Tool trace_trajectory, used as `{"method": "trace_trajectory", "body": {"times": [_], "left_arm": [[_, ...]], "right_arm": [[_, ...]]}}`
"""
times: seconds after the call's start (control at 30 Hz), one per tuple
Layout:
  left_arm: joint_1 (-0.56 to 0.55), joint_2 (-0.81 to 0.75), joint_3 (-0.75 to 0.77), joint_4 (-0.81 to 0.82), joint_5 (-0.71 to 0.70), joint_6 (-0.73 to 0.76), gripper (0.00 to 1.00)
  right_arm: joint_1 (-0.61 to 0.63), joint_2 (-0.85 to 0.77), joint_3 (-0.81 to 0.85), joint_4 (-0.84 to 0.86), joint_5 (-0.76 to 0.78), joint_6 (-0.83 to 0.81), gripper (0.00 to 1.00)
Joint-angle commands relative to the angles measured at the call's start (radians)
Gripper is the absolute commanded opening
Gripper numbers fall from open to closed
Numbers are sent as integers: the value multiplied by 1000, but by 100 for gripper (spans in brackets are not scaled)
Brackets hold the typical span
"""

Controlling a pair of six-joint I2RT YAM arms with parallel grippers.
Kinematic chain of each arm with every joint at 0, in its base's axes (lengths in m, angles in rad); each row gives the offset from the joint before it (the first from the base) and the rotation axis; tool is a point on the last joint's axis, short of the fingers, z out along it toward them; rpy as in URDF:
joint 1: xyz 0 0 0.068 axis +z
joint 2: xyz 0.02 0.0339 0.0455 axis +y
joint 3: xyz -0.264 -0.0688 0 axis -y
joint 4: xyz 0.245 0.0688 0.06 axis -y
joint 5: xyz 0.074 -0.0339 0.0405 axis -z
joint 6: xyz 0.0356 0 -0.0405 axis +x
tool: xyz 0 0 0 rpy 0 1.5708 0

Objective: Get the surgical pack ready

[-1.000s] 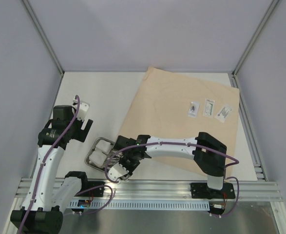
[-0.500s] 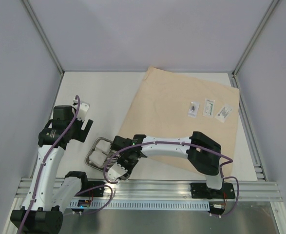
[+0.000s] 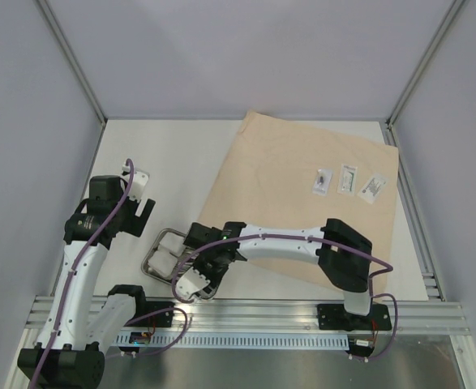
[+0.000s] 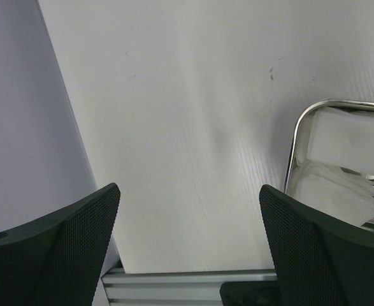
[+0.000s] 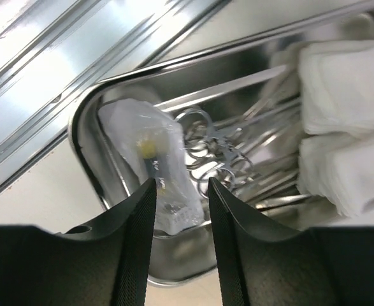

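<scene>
The steel tray (image 3: 151, 258) sits near the table's front edge, left of the tan wrap sheet (image 3: 286, 182). In the right wrist view the tray (image 5: 79, 124) holds steel clamps (image 5: 220, 153), white gauze pads (image 5: 349, 89) and a clear packet (image 5: 156, 162) lying at its end. My right gripper (image 5: 181, 186) hangs open just above that packet, its fingers apart and not touching it. Three small packets (image 3: 348, 179) lie on the wrap. My left gripper (image 4: 190, 197) is wide open over bare table, left of the tray's rim (image 4: 295, 146).
An aluminium rail (image 3: 246, 312) runs along the table's front edge, close to the tray. The enclosure's walls and posts (image 3: 75, 73) bound the table on three sides. My right arm (image 3: 278, 241) reaches across the wrap's lower corner.
My right gripper has opened above the tray, and the clear packet now lies in the tray. The right arm shifted slightly left. The left arm has not moved.
</scene>
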Motion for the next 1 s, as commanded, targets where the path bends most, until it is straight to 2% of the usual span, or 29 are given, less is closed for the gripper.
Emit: {"method": "trace_trajectory", "body": {"times": [0.0, 0.03, 0.07, 0.1, 0.13, 0.2, 0.23, 0.3, 0.37, 0.4, 0.47, 0.53, 0.63, 0.73, 0.97], "left_arm": [[7, -11, 2, 21, -6, -1, 100], [7, -11, 2, 19, -6, -1, 100], [7, -11, 2, 21, -7, -3, 100], [7, -13, 4, 19, -10, -1, 100], [7, -13, 4, 19, -12, -1, 100], [7, -13, 6, 21, -21, -4, 100], [7, -13, 6, 22, -23, -4, 100], [7, -8, 7, 22, -29, -4, 100], [7, -5, 9, 19, -26, -6, 100], [7, 1, 10, 19, -24, -6, 100], [7, 15, 15, 18, -18, -6, 100], [7, 21, 19, 16, -16, -7, 100], [7, 38, 32, 7, -12, -9, 100], [7, 47, 33, 4, -12, -9, 100], [7, 78, 32, 11, -23, -6, 100]], "right_arm": [[-39, -123, 11, 184, -44, 135, 41], [-84, -180, -6, 246, -44, 289, 41], [-112, -208, -18, 369, -39, 397, 41], [-146, -238, -30, 416, -33, 493, 42], [-228, -289, -52, 451, -18, 689, 42], [-318, -345, -72, 487, 7, 850, 43], [-405, -362, -96, 481, 37, 969, 44], [-485, -420, -145, 478, 79, 1061, 44], [-594, -449, -205, 484, 239, 1207, 46], [-673, -456, -211, 469, 386, 1260, 48], [-759, -442, -198, 392, 477, 1407, 48], [-897, -402, -182, 349, 501, 1502, 48], [-1040, -299, -144, 300, 491, 1601, 49], [-1115, -177, -78, 269, 511, 1615, 47], [-1166, 37, 54, 197, 530, 1573, 45]]}}
